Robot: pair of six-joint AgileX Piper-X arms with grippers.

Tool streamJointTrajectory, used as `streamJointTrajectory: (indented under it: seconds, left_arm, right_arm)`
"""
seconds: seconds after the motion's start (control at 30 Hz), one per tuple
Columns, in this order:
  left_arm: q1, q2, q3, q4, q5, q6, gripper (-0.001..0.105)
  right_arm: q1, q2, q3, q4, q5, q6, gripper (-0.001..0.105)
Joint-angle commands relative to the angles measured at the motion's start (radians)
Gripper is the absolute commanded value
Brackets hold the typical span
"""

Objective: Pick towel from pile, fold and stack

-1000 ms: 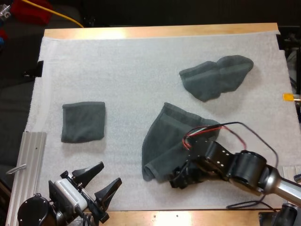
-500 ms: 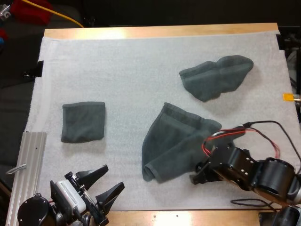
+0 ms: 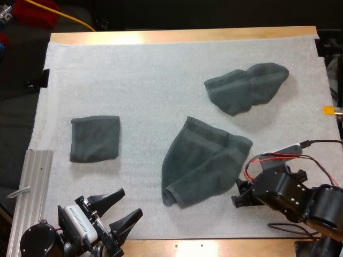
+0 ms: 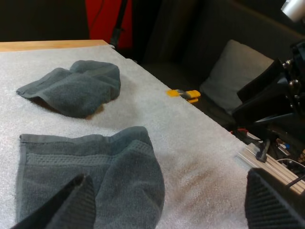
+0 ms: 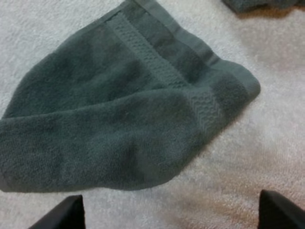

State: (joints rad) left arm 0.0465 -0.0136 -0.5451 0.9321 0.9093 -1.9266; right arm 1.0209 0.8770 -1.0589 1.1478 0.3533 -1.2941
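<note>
Three dark grey-green towels lie on the white mat (image 3: pixel 161 75) that covers the wooden surface (image 3: pixel 182 36), and the one you want sits near the middle-right, towards the near edge: a half-folded towel (image 3: pixel 201 163). It is doubled over loosely, a soft wedge with a plump rolled fold along its near side and a woven band and hem along its far side. In the high view its long axis runs diagonally, from a rounded end at the near left up to the hemmed corner at the far right. In the right wrist view that towel (image 5: pixel 124 119) looks thick, with the patterned band crossing towards the hemmed corner. Your right fingers (image 3: pixel 244 199) stand apart, holding nothing, just beside the towel's near-right edge and clear of it; the same fingers (image 5: pixel 59 214) hover over bare mat below the fold. Your left fingers (image 3: pixel 104 197) are spread wide and empty at the mat's near-left edge, well apart from everything. A neatly folded towel (image 3: pixel 95 138) rests at the left, and a crumpled towel (image 3: pixel 245 88) lies at the far right.
</note>
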Motion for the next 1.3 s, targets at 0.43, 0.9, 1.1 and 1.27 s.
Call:
streamJointTrajectory:
  seconds: [0.43, 0.9, 1.1, 1.27]
  left_arm:
    - [-0.002, -0.138, -0.001, -0.007, 0.016, -0.029, 0.064]
    - [-0.002, -0.138, -0.001, 0.08, 0.036, -0.029, 0.064]
    - [-0.002, -0.138, -0.001, 0.087, 0.036, -0.029, 0.064]
    - [-0.002, -0.138, -0.001, 0.089, 0.037, -0.029, 0.064]
  right_arm:
    - [-0.286, 0.006, -0.003, -0.161, -0.254, -0.137, 0.07]
    - [-0.579, 0.14, -0.003, -0.174, -0.48, -0.309, 0.07]
    - [-0.68, 0.213, 0.001, -0.203, -0.591, -0.38, 0.07]
    - [-0.725, 0.282, 0.004, -0.229, -0.655, -0.426, 0.07]
